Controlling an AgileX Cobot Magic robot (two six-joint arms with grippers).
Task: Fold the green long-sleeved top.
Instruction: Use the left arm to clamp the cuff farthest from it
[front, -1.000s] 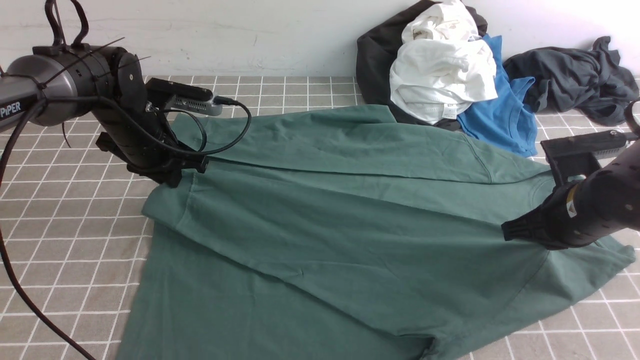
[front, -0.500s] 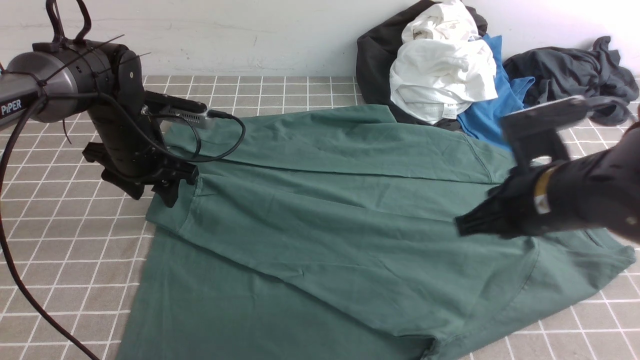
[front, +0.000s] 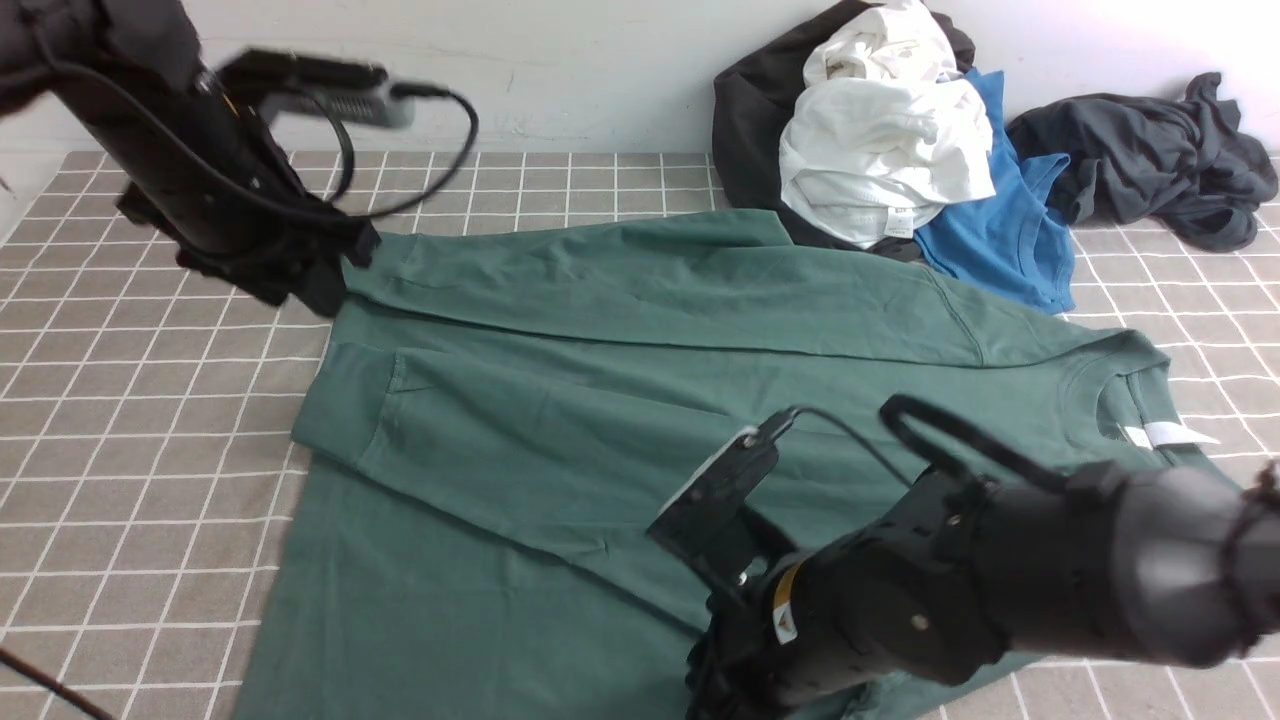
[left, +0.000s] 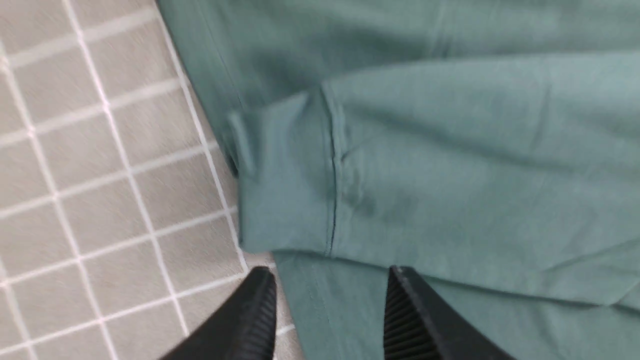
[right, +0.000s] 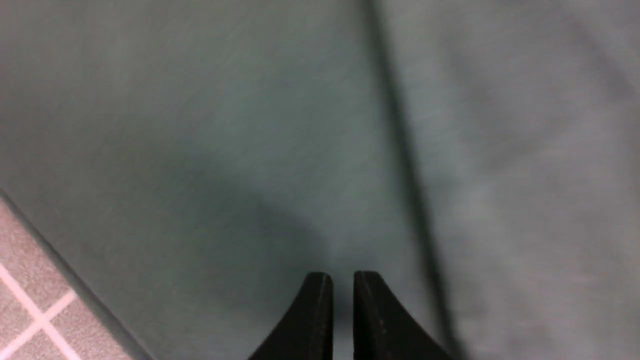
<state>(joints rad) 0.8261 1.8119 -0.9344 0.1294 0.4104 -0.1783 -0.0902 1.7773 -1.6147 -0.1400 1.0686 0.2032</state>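
Green long-sleeved cotton top (front: 480, 580) lies spread over the grey surface with white grid lines (front: 130, 400), in front of the robot, its ribbed crew neck (front: 1085, 385) and white neck label (front: 1175, 434) toward the robot's right. One long sleeve (front: 640, 285) runs along the far side toward the left, presumably laid inward so the outline becomes a compact block. Nearer, another layer (front: 600, 450) slants across the body, its seamed end at the left edge; its loose spread suggests it still wants straightening. The left gripper (left: 331, 272) hangs above that end with its jaws clearly apart and no cloth between them, as if placed clear of the finished part. The right gripper (right: 343, 276) is low over the near side, its jaws only narrowly parted, with no pinched fabric visible; perhaps it is there to take or smooth the near edge. The white garments (front: 885, 150) and bright blue garment (front: 1020, 230) are bunched at the back, likely leaving room for folding.
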